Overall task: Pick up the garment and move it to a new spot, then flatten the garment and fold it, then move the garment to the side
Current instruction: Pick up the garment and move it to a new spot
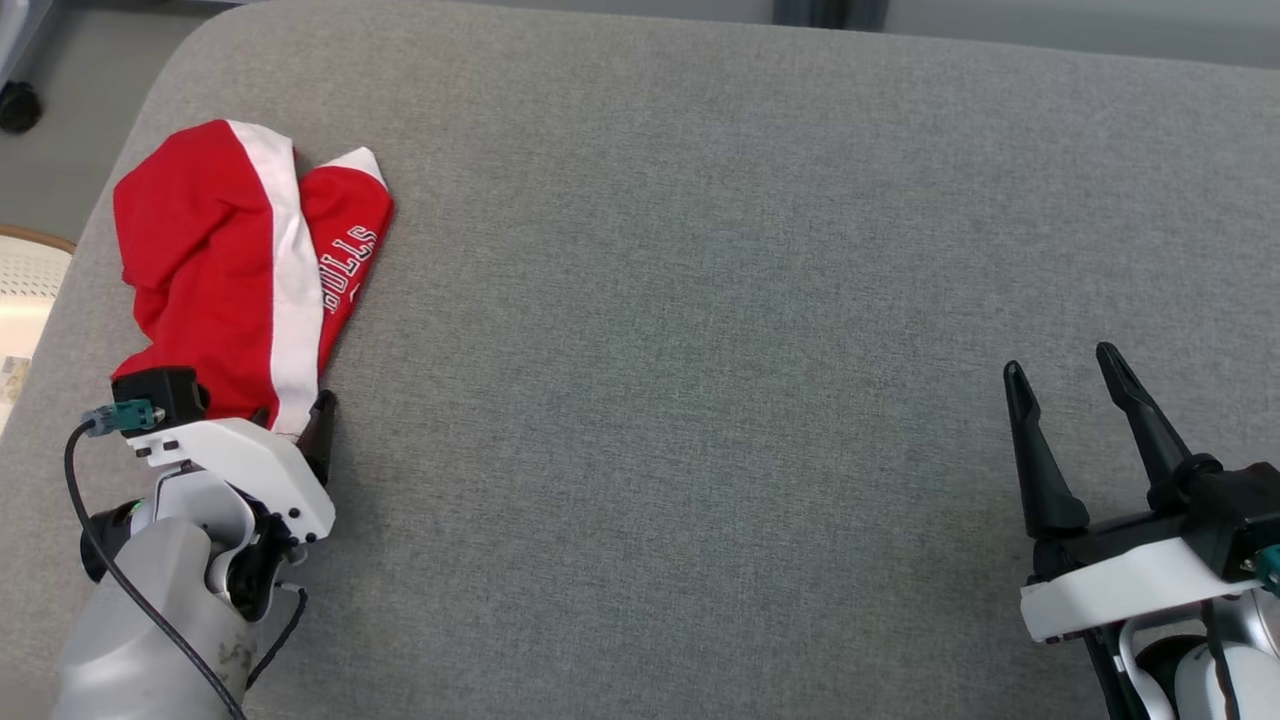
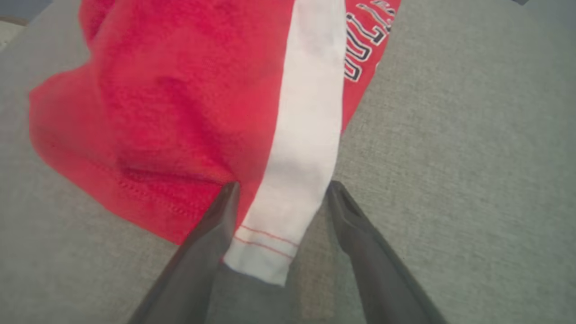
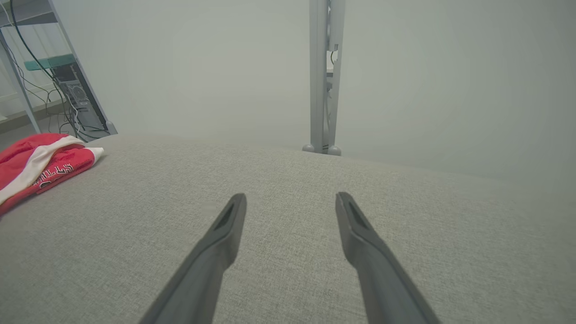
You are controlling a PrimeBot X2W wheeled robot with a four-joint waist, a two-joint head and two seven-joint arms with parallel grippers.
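A crumpled red garment (image 1: 230, 260) with a white stripe and lettering lies near the left end of the grey padded surface (image 1: 700, 350). My left gripper (image 1: 285, 420) is at the garment's near edge and stands open. In the left wrist view the left gripper (image 2: 283, 184) has its fingers spread to either side of the white stripe's hem on the garment (image 2: 180, 90), with the left finger (image 2: 211, 234) over the red fabric's edge. My right gripper (image 1: 1060, 362) is open at the lower right above bare surface, far from the garment (image 3: 31, 162). Nothing sits between the right gripper (image 3: 291, 197) fingers.
The surface's rounded left edge drops to the floor, where a pale perforated bin (image 1: 25, 280) and a black wheel (image 1: 18, 105) stand. Beyond the far edge are a grey metal post (image 3: 324, 76) and a rack with cables (image 3: 67, 90).
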